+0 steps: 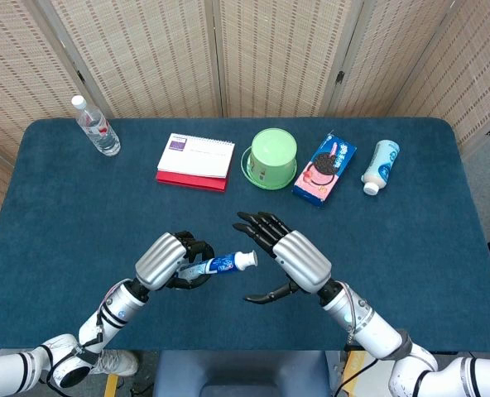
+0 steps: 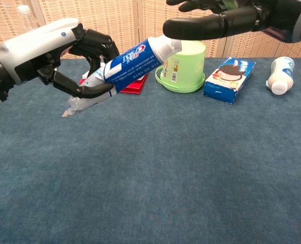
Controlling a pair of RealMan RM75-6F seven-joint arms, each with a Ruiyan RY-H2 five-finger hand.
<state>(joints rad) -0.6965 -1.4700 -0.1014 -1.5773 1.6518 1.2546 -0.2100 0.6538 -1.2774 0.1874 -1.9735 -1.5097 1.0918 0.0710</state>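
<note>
My left hand (image 1: pixel 166 260) (image 2: pixel 54 56) grips a blue and white toothpaste tube (image 1: pixel 218 265) (image 2: pixel 124 65) above the table, cap end raised toward the right. My right hand (image 1: pixel 290 256) (image 2: pixel 219 20) hovers just right of the cap with its fingers spread and holds nothing. In the chest view its thumb reaches close over the white cap (image 2: pixel 167 47); whether it touches the cap I cannot tell.
Along the far side of the blue table (image 1: pixel 79 207) lie a water bottle (image 1: pixel 96 126), a white and red notebook (image 1: pixel 195 160), an upturned green cup (image 1: pixel 271 156) (image 2: pixel 184 65), a blue cookie box (image 1: pixel 324 168) (image 2: pixel 229 79) and a small white bottle (image 1: pixel 380 165) (image 2: pixel 280 75).
</note>
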